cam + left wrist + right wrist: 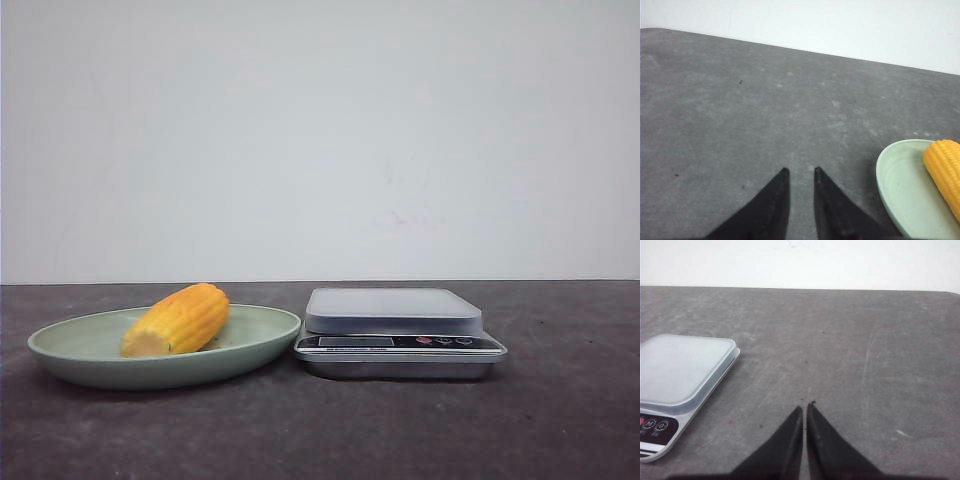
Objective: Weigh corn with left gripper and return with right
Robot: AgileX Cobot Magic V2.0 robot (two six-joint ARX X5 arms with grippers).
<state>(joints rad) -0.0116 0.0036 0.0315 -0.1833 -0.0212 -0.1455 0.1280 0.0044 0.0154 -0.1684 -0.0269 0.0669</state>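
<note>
My left claw (pixel 799 172) hangs over bare dark grey surface (pixel 740 110), its two black pointed fingers slightly parted and gripping nothing. Just to one side in its view I see the rim of the pale green plate (pixel 890 185) with the corn (pixel 945 170) lying in it. My right claw (pixel 805 407) is nearly pinched together, tips almost touching, empty, with the scale (pixel 680 370) off to one side of it. From the front I see the corn (pixel 178 320) resting tilted in the plate (pixel 70 350): a stubby yellow-orange cob with ribbed kernel rows and a paler cut end facing the camera. The silver scale (pixel 400 330) sits just beside the plate, its clear platform bare.
</note>
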